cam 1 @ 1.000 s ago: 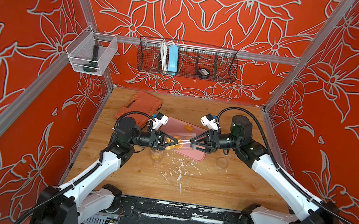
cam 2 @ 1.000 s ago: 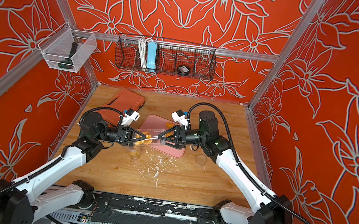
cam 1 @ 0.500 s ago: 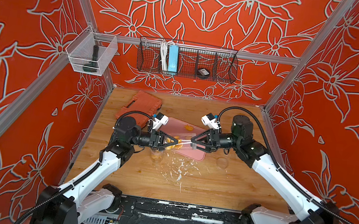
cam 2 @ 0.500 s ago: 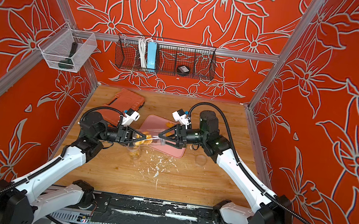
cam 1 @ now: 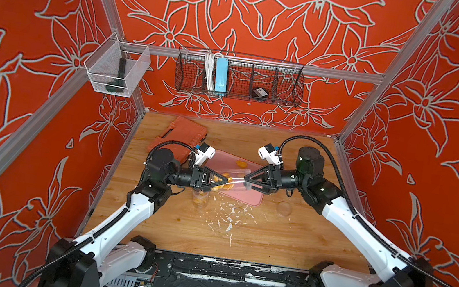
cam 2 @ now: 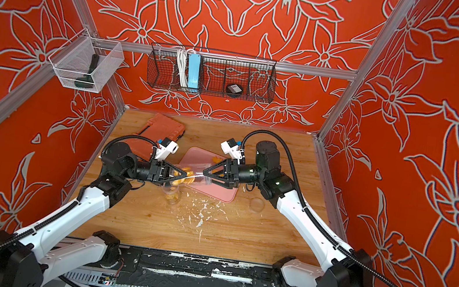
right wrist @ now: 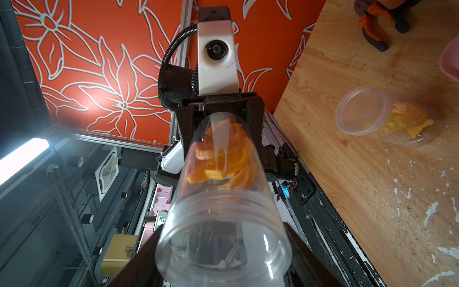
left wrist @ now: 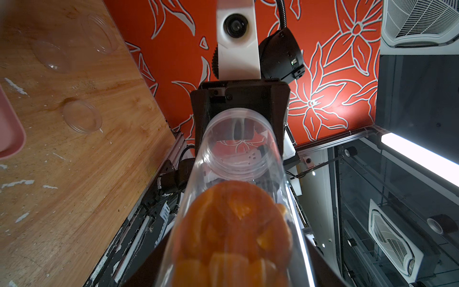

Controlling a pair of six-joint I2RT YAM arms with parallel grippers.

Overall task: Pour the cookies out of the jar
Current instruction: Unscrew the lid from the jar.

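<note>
The cookies (right wrist: 221, 154) sit packed at the closed end of the one clear jar (cam 1: 237, 179), held level over the pink tray (cam 1: 248, 197) edge. The left end effector (cam 1: 226, 180) clamps that end. The right end effector (cam 1: 246, 182) flanks the mouth; I cannot tell whether it grips. The right wrist view and the top views show one second tub (right wrist: 360, 111) on the surface (right wrist: 372, 198). Poses match a second ago.

The top views are evenly lit and sharp; in the wrist views glare is cast by a light strip (right wrist: 22, 154).
</note>
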